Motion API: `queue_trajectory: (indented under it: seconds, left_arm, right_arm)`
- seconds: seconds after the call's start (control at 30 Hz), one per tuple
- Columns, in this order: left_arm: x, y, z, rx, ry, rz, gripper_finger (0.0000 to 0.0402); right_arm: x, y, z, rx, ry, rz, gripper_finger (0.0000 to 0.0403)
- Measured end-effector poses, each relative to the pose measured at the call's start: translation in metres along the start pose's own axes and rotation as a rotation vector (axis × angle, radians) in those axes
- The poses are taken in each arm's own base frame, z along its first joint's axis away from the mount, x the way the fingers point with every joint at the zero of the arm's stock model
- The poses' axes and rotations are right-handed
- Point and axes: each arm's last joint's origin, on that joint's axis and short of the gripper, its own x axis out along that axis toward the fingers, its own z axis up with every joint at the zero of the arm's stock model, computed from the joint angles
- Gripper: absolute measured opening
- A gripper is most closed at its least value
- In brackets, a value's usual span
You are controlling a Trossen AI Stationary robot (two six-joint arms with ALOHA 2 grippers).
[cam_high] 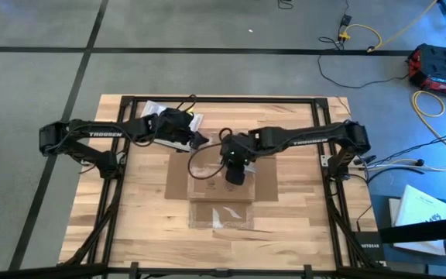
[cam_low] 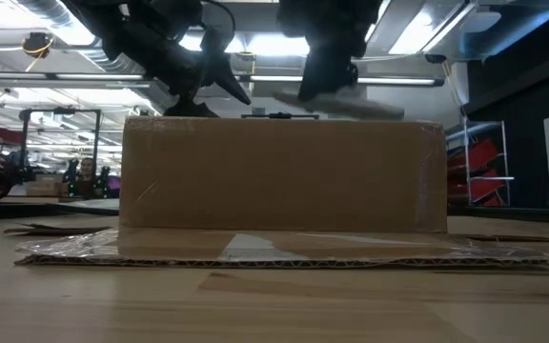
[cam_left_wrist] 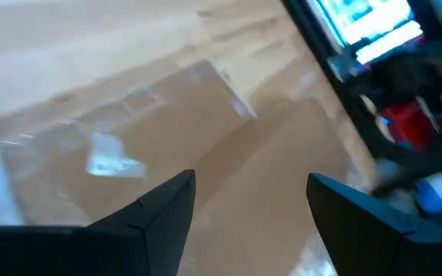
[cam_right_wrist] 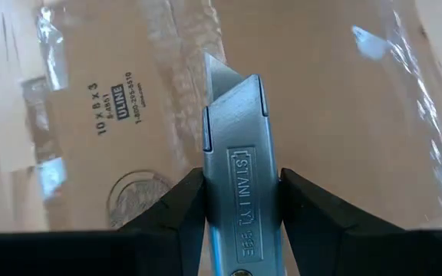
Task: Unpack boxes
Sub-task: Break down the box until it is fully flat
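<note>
The brown cardboard box (cam_high: pixel 219 180) sits flat on the wooden table's middle, with shiny clear tape on its top and one flap (cam_high: pixel 221 215) lying open toward the near edge. My right gripper (cam_right_wrist: pixel 240 195) is over the box's middle, shut on a silver utility knife (cam_right_wrist: pixel 235 146). The knife's blade (cam_right_wrist: pixel 219 80) points at the taped top. My left gripper (cam_left_wrist: pixel 252 203) stands open over the box's far left corner, nothing between its fingers. In the low view both grippers show above the box (cam_low: pixel 284 176), left gripper (cam_low: pixel 208 93) and right gripper (cam_low: pixel 327 81). My right gripper pinches the knife's metal handle by its two narrow edges (cam_right_wrist: pixel 240 207) between its two fingers. The knife lies along the fingers and its blade end sticks out past the fingertips. The fingers slant steeply down from above. The knife is clear of the box top in the low view.
White packets (cam_high: pixel 194 121) lie on the table beyond the box, under the left arm. A red-and-blue thing (cam_left_wrist: pixel 409 126) shows past the left fingers. A black frame (cam_high: pixel 223 99) runs around the table. Bare wood lies to the box's left and right.
</note>
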Motion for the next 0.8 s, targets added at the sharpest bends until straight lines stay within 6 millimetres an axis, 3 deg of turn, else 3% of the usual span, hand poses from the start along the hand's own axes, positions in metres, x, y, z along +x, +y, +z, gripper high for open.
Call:
queue_trajectory:
  seconds: [0.17,0.6,0.8]
  left_arm:
    - [0.001,-0.004,-0.014,0.009,0.103,0.006,0.0239]
    - [-0.002,-0.041,-0.043,0.062,0.316,-0.298,0.0239]
    - [0.001,-0.045,-0.049,0.089,0.262,-0.261,0.0239]
  right_arm:
    - [0.017,-0.004,-0.006,-0.047,-0.032,0.021,0.0131]
    - [0.036,-0.010,-0.008,-0.218,0.001,0.011,0.0132]
    - [0.030,-0.007,-0.004,-0.239,-0.033,0.039,0.0180]
